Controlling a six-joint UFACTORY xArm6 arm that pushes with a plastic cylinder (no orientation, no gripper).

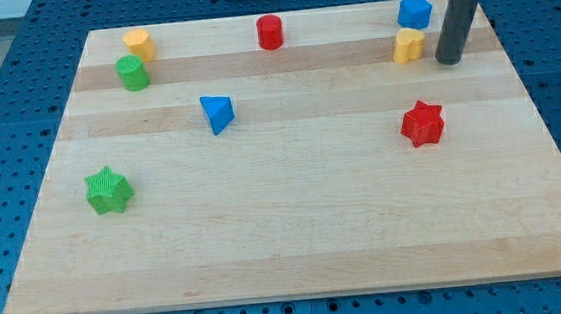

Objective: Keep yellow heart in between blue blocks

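- My tip (449, 62) rests on the bench (296, 226) near the view's top right corner, at the lower end of a dark upright rod.
- There is no hand on this arm, so no opening or hold can be told; the rod simply ends in the tip.
- The yellow heart (409, 45) sits just to the view's left of the tip, close to it; I cannot tell if the two touch.
- A blue block (414, 11), angular in shape, lies just above the heart toward the view's top, nearly touching it.
- The blue triangle (217, 113) lies well apart from the heart, left of the bench's middle and lower in the view.
- The heart is therefore beside one blue block only, and does not lie on the line between the two.
- A red star (422, 123) sits below the heart, toward the view's bottom, clear of it and of the tip.
- A red cylinder (270, 31) stands near the top edge, about midway across.
- A yellow block (138, 44) of rounded outline lies at the top left.
- A green block (134, 73), also rounded, sits just below it, close or touching.
- A green star (108, 189) lies alone at the view's left, lower down.
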